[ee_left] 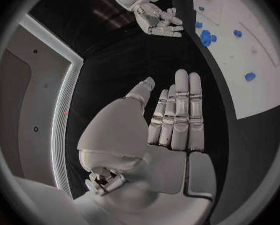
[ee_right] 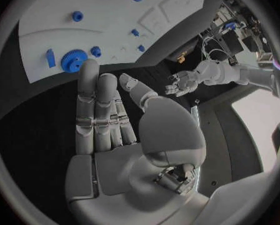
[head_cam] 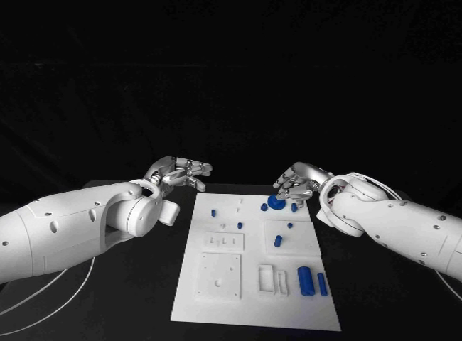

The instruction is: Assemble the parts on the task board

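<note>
Your blue gear (head_cam: 276, 203) lies flat at the far right corner of the task board (head_cam: 221, 280), likely waiting to be picked and seated. Your right hand (head_cam: 298, 182) hovers just beside that gear, fingers straight and together, holding nothing. Your left hand (head_cam: 179, 172) hangs off the board's far left corner, palm flat, fingers extended, empty too.

I see my white left arm reaching in with its silver many-fingered left hand (head_cam: 180, 172) empty, fingers (ee_left: 180, 110) straight and together. My white right arm's silver right hand (head_cam: 301, 182) mirrors it, fingers (ee_right: 97, 110) extended, holding nothing.
</note>
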Action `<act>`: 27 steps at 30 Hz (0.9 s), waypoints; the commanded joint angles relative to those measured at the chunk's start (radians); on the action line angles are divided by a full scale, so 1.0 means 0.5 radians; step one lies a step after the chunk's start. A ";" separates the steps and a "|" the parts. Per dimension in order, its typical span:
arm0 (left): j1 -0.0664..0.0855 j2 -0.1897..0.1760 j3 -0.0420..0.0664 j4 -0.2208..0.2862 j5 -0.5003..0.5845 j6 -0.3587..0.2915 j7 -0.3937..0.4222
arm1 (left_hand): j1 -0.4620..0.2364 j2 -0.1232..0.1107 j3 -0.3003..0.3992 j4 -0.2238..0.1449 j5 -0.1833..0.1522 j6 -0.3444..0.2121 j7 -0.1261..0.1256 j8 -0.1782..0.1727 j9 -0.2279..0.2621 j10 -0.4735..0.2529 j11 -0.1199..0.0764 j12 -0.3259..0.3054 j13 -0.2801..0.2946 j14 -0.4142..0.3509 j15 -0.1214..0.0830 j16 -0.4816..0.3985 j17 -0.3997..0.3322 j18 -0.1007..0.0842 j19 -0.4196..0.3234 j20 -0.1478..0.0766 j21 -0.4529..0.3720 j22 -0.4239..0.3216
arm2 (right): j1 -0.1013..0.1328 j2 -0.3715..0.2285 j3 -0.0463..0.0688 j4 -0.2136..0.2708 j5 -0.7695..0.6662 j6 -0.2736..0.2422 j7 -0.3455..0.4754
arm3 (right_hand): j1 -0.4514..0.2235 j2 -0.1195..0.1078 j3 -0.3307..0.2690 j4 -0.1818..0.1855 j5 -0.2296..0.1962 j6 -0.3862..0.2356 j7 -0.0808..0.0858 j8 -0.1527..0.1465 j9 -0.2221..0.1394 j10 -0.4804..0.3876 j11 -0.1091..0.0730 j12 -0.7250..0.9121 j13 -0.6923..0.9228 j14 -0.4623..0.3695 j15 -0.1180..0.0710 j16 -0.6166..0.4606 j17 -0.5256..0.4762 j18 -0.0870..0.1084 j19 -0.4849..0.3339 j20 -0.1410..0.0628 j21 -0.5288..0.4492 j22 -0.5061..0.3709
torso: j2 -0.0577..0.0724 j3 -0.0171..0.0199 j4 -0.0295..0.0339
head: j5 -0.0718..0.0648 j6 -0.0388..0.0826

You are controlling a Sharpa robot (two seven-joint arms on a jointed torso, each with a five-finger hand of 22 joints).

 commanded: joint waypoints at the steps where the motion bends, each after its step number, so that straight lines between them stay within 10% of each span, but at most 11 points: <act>1: 0.009 -0.009 0.003 0.035 -0.006 0.113 0.013 | -0.005 -0.005 0.002 0.001 -0.022 0.000 0.003 0.005 0.000 -0.035 0.009 0.002 0.002 -0.027 0.007 0.027 -0.010 -0.003 -0.029 0.009 0.018 0.012 | 0.001 0.018 0.002 0.007 -0.425 -0.020 -0.168 | 0.001 -0.030 0.038 0.004 -0.018 0.015 0.001 0.011 0.000 -0.012 0.000 0.004 -0.002 0.010 0.006 0.016 -0.006 0.031 0.003 0.010 0.028 0.037 | 0.029 -0.0086 0.010 | -0.016 -0.001; 8: 0.013 -0.029 0.005 0.098 0.005 0.138 0.019 | 0.013 0.016 -0.034 -0.005 -0.144 0.017 -0.010 0.005 0.001 -0.064 0.013 0.002 0.003 -0.016 0.005 0.097 -0.021 0.005 -0.022 0.008 0.063 0.035 | 0.001 0.047 0.002 0.021 -0.667 -0.041 -0.263 | 0.030 -0.083 0.114 0.008 -0.156 0.049 -0.013 0.012 0.000 0.044 -0.015 0.003 0.000 -0.003 -0.004 0.043 -0.033 0.046 -0.033 0.008 0.071 0.127 | 0.065 -0.0183 0.032 | -0.037 0.021; 27: 0.037 -0.044 0.007 0.166 -0.015 0.138 0.005 | 0.041 0.023 -0.145 0.015 -0.181 -0.013 0.019 0.004 0.000 -0.089 0.021 0.003 0.003 -0.090 0.008 0.350 -0.033 0.057 -0.058 0.013 0.362 0.202 | 0.000 0.094 0.002 0.043 -0.938 -0.056 -0.350 | 0.093 -0.199 0.225 0.028 -0.290 0.060 0.001 0.011 -0.002 -0.142 0.035 0.002 -0.004 -0.008 0.037 0.109 -0.092 0.081 -0.036 0.046 0.078 0.279 | 0.114 -0.0299 0.052 | -0.038 0.035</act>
